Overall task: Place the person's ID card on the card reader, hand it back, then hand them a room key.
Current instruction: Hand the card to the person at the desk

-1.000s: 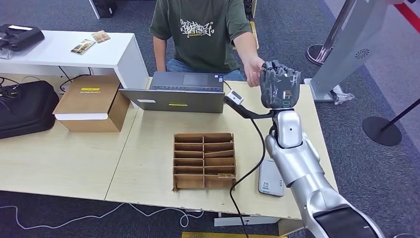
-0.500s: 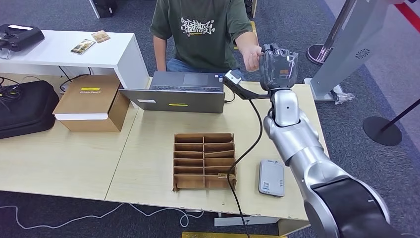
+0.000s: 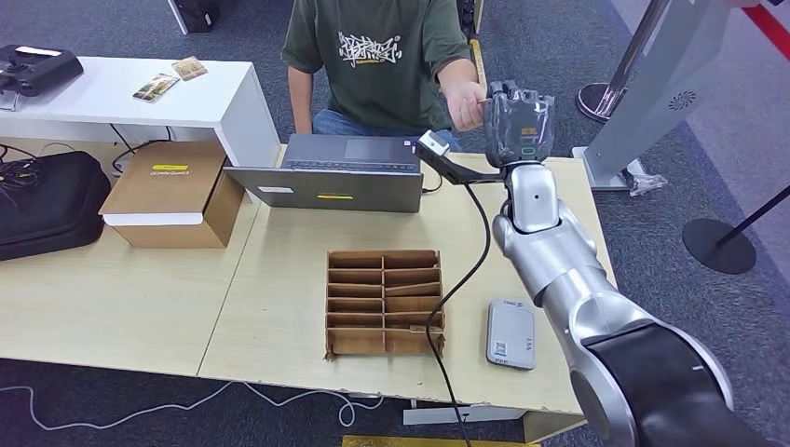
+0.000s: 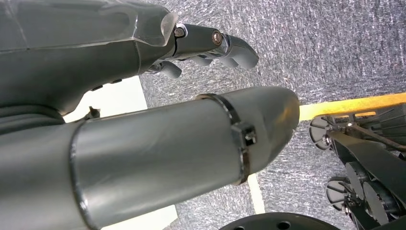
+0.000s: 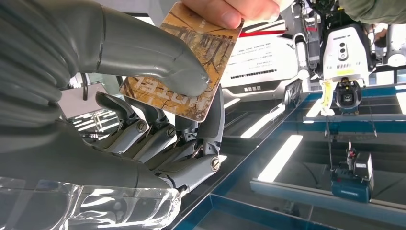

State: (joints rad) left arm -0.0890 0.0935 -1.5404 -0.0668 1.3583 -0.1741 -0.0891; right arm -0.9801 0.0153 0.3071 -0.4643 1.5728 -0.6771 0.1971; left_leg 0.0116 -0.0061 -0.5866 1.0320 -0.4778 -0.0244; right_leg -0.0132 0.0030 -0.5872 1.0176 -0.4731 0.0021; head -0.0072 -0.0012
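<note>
Head view: reader [image 3: 510,333] lies lower right on the tabletop [image 3: 279,270]. Right hand [image 3: 518,126], upper right, is raised toward the person's hand [image 3: 460,102]. Right wrist view: thumb [image 5: 158,52] and fingers [image 5: 201,134] pinch the card [image 5: 184,62], person's fingertips on its far edge. Judged thin, stiff, slippery; grip the flat faces. Left hand [image 4: 206,40] hangs empty, fingers loosely curled.

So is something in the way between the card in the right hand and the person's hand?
Nothing visible. The right hand pinches the card, and the person's fingers already grip its far edge.
</note>
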